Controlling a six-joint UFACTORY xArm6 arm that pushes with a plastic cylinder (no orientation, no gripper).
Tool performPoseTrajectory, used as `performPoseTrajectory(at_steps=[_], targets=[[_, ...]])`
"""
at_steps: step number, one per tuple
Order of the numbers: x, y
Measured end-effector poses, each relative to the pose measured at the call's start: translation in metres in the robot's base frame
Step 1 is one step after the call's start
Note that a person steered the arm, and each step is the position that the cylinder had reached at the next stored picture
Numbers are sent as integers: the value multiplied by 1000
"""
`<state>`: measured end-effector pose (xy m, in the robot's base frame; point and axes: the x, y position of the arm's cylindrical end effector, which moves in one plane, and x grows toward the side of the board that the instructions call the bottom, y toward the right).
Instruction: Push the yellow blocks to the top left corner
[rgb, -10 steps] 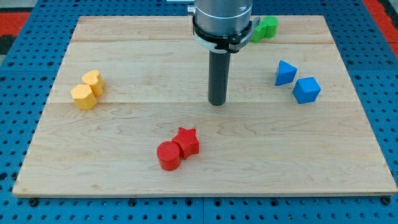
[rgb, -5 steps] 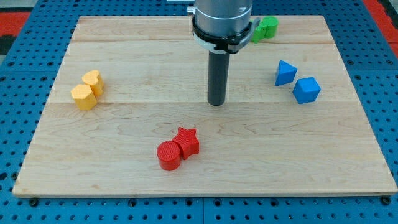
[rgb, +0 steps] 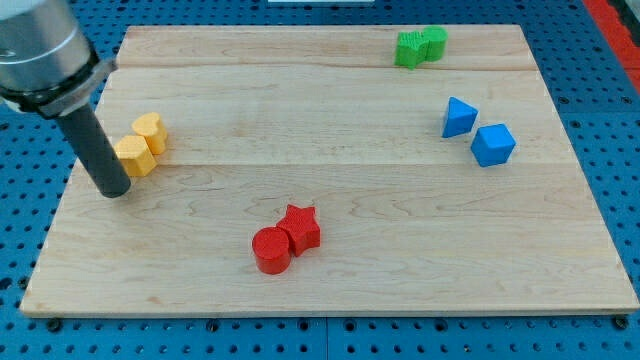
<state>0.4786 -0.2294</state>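
My tip (rgb: 115, 190) rests on the counter (rgb: 330, 270) near its left edge, just below and slightly to the view's left of the two yellow blocks; the arm carries no fingers, only the plain dark rod, so nothing is open, closed or gripped. The yellow hexagonal block (rgb: 133, 156) lies just beside the rod, so close that I cannot tell whether they touch; the yellow rounded block (rgb: 150, 131) sits against it on its upper right, and the pair's long axis runs from the view's lower left to upper right. Both yellow blocks sit at mid-height on the left side, with the top left corner of the counter up the view from them and a little to the left; the tip is on the far side of the pair from that corner, which I judge the right side to push from; since the pair is angled, a push straight up the view may split it or send the rounded block off to the right. The red, blue and green pairs lie well apart from the tip.
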Motion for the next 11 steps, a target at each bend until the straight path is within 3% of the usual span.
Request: performPoseTrajectory(at_steps=[2, 3, 4, 5, 6, 7, 8, 9, 11], targets=[[-31, 86], [-3, 86], [-7, -9], [-22, -28], [-22, 17], [-27, 23], [9, 29], [5, 69], [-114, 64]])
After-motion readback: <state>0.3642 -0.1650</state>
